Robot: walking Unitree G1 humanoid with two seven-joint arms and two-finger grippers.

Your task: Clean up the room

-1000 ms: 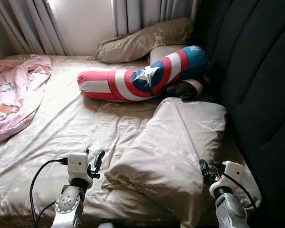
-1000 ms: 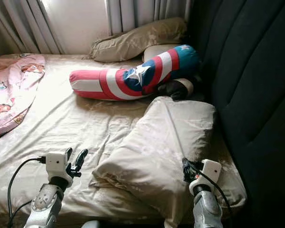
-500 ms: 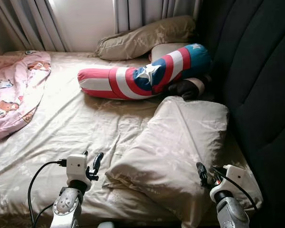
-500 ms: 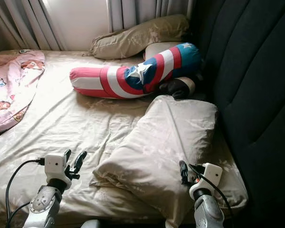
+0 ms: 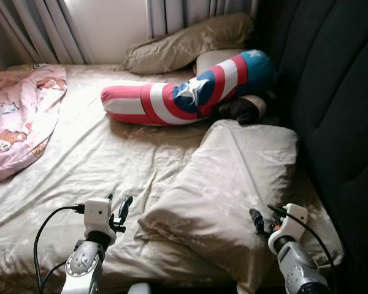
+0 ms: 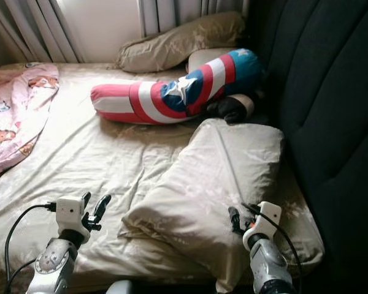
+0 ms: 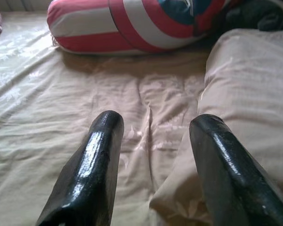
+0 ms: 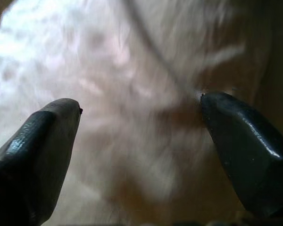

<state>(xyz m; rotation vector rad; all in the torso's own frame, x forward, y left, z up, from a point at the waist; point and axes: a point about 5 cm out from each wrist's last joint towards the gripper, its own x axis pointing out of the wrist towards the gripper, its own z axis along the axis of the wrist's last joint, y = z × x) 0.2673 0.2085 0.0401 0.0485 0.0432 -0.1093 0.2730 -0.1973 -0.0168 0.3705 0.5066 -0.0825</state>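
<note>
The pillow (image 5: 230, 184) lies skewed on the bed (image 5: 98, 159) near its front right corner, its long axis running from the front edge back toward the headboard (image 5: 337, 92). It lies between both end effectors. The right end effector (image 5: 262, 220), fingers spread, points into the pillow's near right side and is the nearer. The left end effector (image 5: 120, 209), fingers spread, hovers just beside the pillow's front left corner. Compared with a second ago, the right end effector has advanced closer to the pillow; the left holds its position.
</note>
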